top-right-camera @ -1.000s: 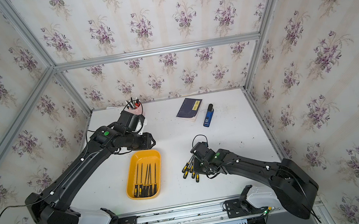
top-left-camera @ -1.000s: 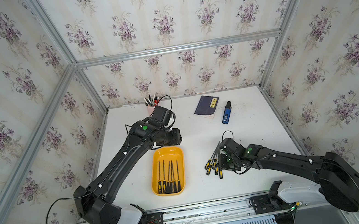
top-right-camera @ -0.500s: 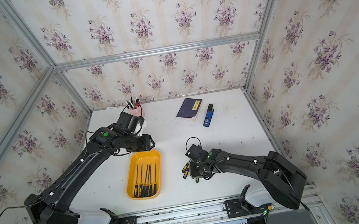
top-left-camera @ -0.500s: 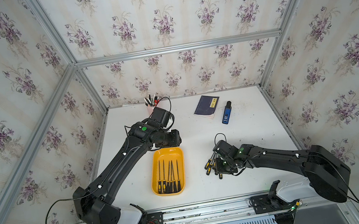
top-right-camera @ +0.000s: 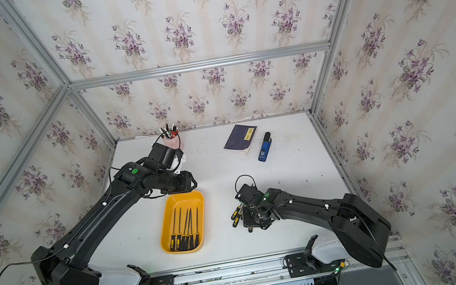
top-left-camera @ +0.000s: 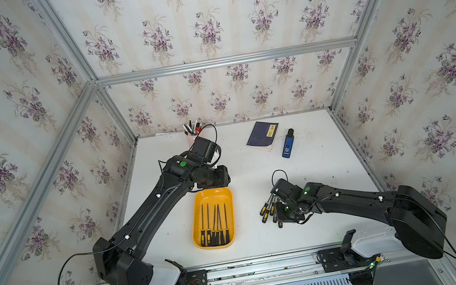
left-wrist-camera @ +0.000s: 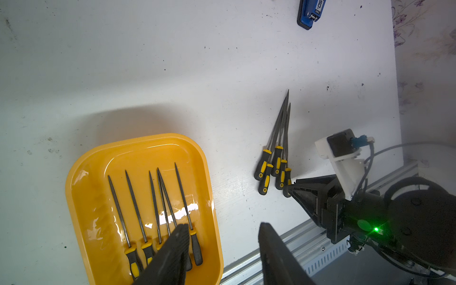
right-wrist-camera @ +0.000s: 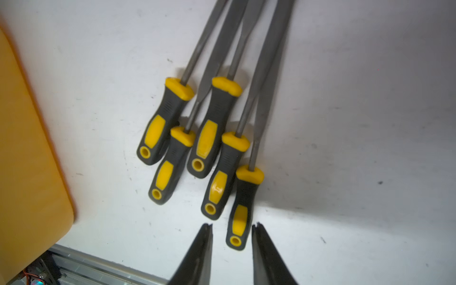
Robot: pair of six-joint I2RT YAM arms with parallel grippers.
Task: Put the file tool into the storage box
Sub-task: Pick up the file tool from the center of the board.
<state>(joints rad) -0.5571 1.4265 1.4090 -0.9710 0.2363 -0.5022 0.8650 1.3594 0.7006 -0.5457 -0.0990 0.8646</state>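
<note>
R pincer [right-wrist-camera: 232, 225] sits low over the table [top-left-camera: 255, 172], jaws apart either side of the nearest file [right-wrist-camera: 243, 197] at its handle end, not clamped. Four more loose files [right-wrist-camera: 214, 123] lie alongside, near the yellow tray [top-left-camera: 213, 197]. The tray holds several other files [top-left-camera: 214, 225]. L pincer [left-wrist-camera: 223, 225] is apart & empty, by the tray's far end.

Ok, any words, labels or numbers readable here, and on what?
"50": on the blue device, left wrist view, cut off at the frame edge.
Too small to read: yellow label on the dark blue booklet.
Too blurred to read: raised mark on one file handle.
</note>
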